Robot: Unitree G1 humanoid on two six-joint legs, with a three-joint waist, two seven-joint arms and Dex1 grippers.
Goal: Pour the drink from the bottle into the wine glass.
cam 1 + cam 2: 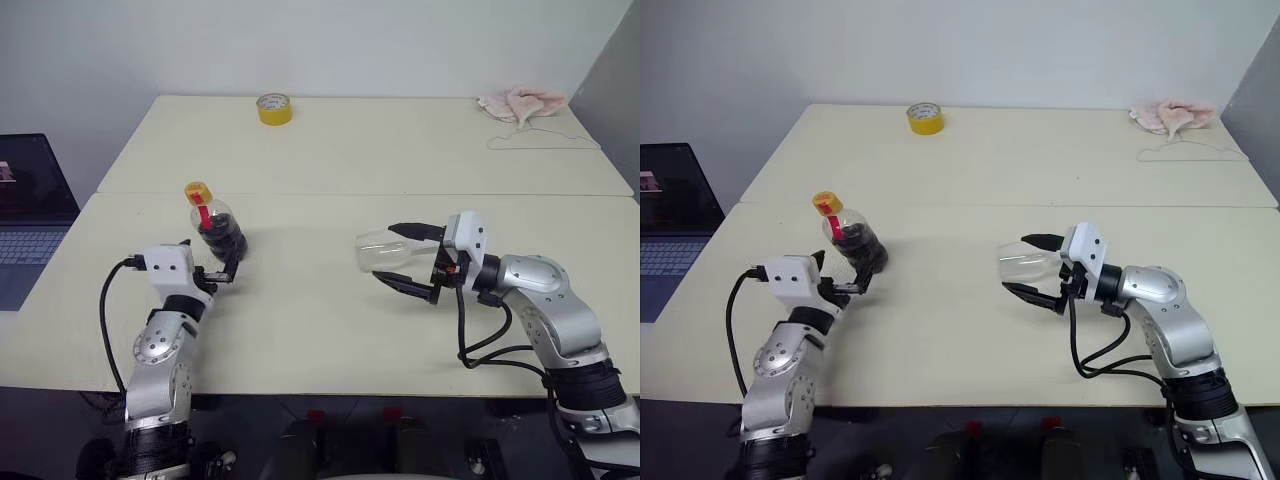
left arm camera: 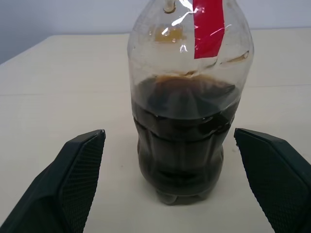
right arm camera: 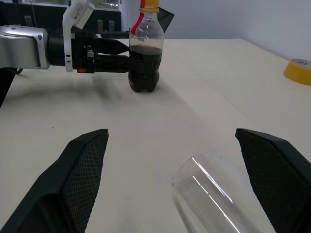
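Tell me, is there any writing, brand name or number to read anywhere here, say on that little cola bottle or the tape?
None can be read.
Bottle: its red label strip shows no legible letters.
Yellow tape roll: too small to show any print.
Laptop: screen content and keys too small and blurred to read.
White end effector housings: a printed label on the left one, too small to read.

a pale cream worktop [image 1: 330, 300] carries the capped bottle [image 1: 215, 228] of dark drink [image 2: 182, 141] standing upright, a clear wine glass [image 1: 383, 250], a yellow tape roll [image 1: 274, 108] and a pink cloth [image 1: 523, 102] at the far edge.
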